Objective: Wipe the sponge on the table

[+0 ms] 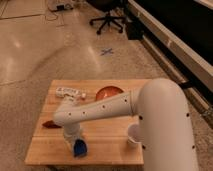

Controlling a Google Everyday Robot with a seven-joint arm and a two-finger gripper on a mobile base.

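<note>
The bright blue sponge (79, 148) lies against the light wooden table (107, 144) near its front left edge. My gripper (75, 141) points down right over it and is shut on the sponge, pressing it onto the tabletop. The white arm reaches in from the right, crosses the middle of the table and hides part of it.
A white cup (135, 135) stands at the front right beside the arm. An orange bowl (107, 92) sits at the back centre, and a white bottle with dark print at the back left. A reddish-brown elongated item (50, 124) lies at the left edge, close to the gripper.
</note>
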